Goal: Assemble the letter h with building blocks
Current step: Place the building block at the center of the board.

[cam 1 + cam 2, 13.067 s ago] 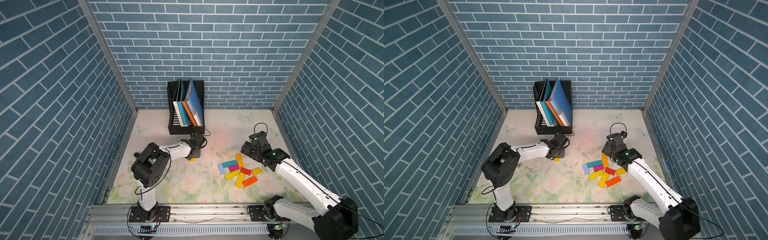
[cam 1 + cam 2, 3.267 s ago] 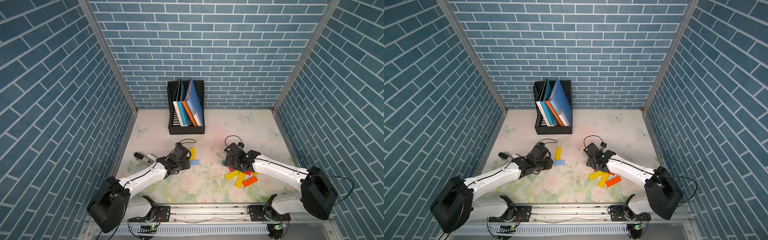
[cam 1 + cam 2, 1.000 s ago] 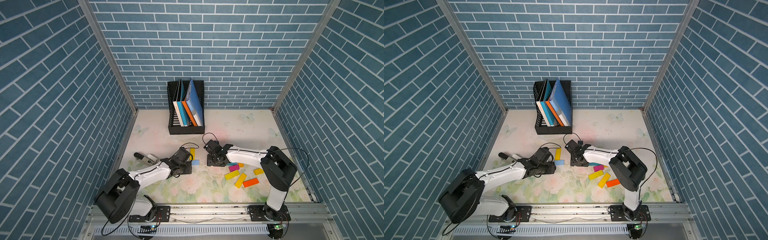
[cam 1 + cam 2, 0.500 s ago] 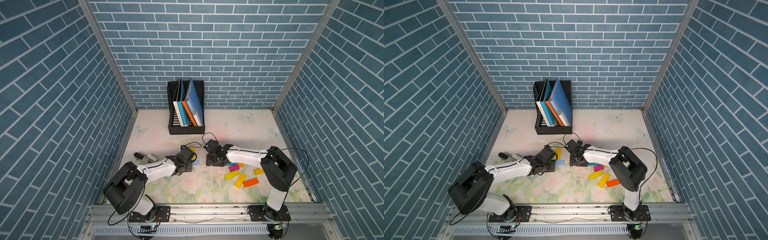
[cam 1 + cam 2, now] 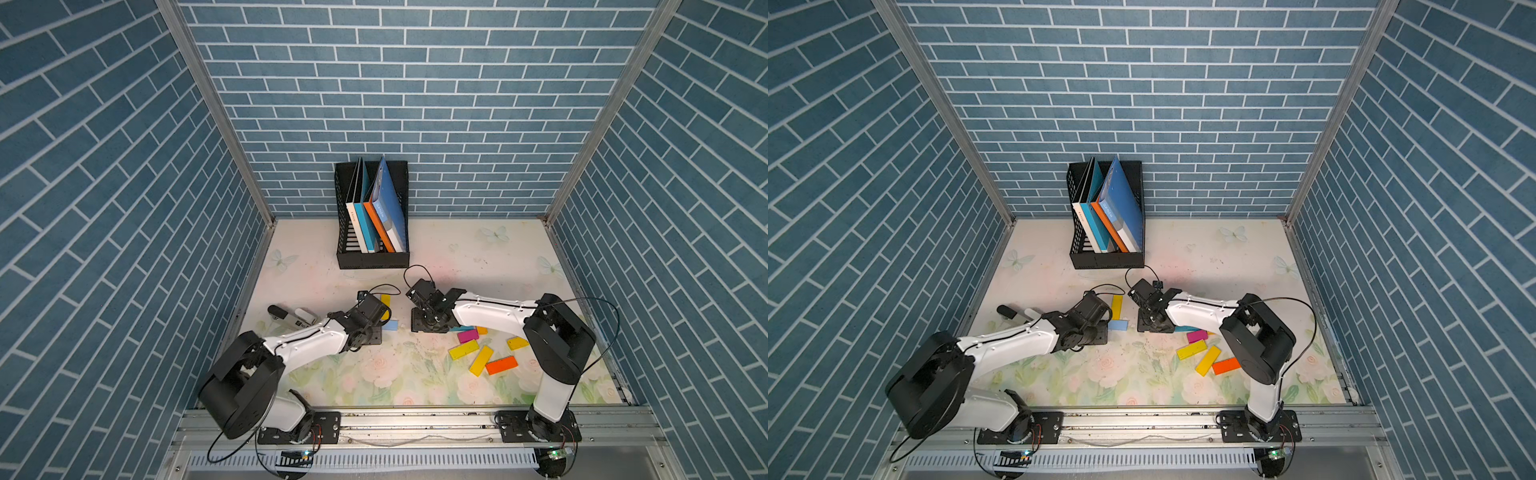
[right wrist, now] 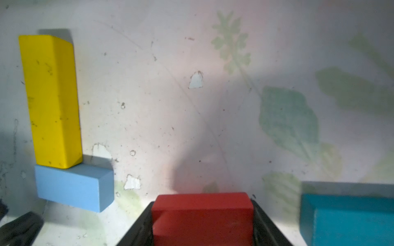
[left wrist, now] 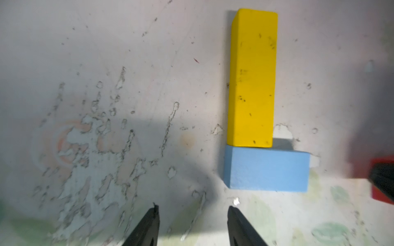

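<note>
Red block (image 6: 202,221), pinched in the right gripper (image 6: 202,207), lies near the light blue block (image 6: 72,187), off the free end its long axis points to (left gripper (image 7: 193,210) spread and empty beside the other end).

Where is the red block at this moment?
In the right wrist view the red block sits between the jaws of the right gripper, flanked by the light blue block and the teal block.

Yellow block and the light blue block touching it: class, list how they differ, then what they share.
The yellow block is longer than the light blue block. The yellow block runs front to back; the light blue block lies crosswise at its near end. Both are rectangular and lie flat.
</note>
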Robot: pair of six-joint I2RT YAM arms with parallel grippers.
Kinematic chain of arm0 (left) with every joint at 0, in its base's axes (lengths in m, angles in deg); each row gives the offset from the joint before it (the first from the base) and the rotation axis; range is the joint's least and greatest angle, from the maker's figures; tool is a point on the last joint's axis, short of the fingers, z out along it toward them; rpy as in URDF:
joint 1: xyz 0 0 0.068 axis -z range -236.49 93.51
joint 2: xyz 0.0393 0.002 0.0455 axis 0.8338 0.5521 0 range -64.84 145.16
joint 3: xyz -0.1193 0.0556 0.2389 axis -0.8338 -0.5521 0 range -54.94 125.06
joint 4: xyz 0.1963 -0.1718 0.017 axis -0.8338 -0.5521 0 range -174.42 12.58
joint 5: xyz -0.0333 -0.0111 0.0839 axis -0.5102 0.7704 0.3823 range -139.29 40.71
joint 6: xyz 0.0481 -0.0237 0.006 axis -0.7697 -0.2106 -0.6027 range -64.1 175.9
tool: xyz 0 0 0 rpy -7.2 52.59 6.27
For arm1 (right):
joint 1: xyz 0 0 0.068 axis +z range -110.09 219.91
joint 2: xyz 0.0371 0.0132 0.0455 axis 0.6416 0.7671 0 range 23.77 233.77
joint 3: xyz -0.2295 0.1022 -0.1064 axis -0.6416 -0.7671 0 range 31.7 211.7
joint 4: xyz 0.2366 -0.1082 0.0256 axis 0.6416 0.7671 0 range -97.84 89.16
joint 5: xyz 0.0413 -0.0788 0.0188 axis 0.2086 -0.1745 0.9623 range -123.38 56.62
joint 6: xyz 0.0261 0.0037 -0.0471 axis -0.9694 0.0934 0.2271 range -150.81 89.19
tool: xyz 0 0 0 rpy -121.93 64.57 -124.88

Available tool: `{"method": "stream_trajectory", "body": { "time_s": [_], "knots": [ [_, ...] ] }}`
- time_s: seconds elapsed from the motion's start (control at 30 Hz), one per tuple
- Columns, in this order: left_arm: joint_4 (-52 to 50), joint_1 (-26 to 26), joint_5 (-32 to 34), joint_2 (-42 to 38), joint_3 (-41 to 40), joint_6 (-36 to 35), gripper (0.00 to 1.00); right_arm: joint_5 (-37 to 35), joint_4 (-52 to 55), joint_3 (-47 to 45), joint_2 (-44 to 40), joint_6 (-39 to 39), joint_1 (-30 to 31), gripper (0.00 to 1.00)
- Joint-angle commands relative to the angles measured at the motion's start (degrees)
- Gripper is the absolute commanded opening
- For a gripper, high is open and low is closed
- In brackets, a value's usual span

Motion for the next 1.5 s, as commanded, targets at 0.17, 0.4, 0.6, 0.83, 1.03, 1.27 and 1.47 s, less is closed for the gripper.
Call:
{"method": "stream_trajectory", "body": {
  "time_s": [0.17, 0.4, 0.6, 0.83, 1.03, 1.27, 1.47],
  "knots": [
    [-7.82, -2.36, 3.22, -10.34, 4.84, 1.32, 0.6, 0.88, 0.91, 6.86, 6.79, 1.2, 1.03, 0.63],
    [-6.46, -5.26, 1.09, -11.65, 5.51, 1.48, 0.57, -0.01, 3.55, 8.83, 8.12, 0.21, 1.8, 0.63],
    [-6.07, -5.62, 0.6, -11.45, 4.69, 1.27, 0.57, -2.08, 5.4, 8.46, 6.7, -1.44, 3.31, 0.62],
    [-5.44, -5.79, -0.39, -10.61, 4.36, 1.35, 0.59, -1.77, 4.97, 8.39, 7.13, -2.12, 3.73, 0.79],
    [-5.22, -5.79, -1.17, -11.01, 4.98, 0.92, 0.59, -2.82, 3.78, 6.87, 2.68, -3.22, 2.98, 0.94],
    [-0.08, -5.92, -3.68, -6.5, 2.32, 0.42, 0.59, -2.61, 2.09, 5.01, -1.43, -4.3, 2.91, 0.95],
    [6.69, -8.2, -5.14, 4.08, 0.5, 2.92, 0.45, 1.62, -5.74, 0.06, -2.71, -5.14, 2.13, 0.95]
  ]
}}
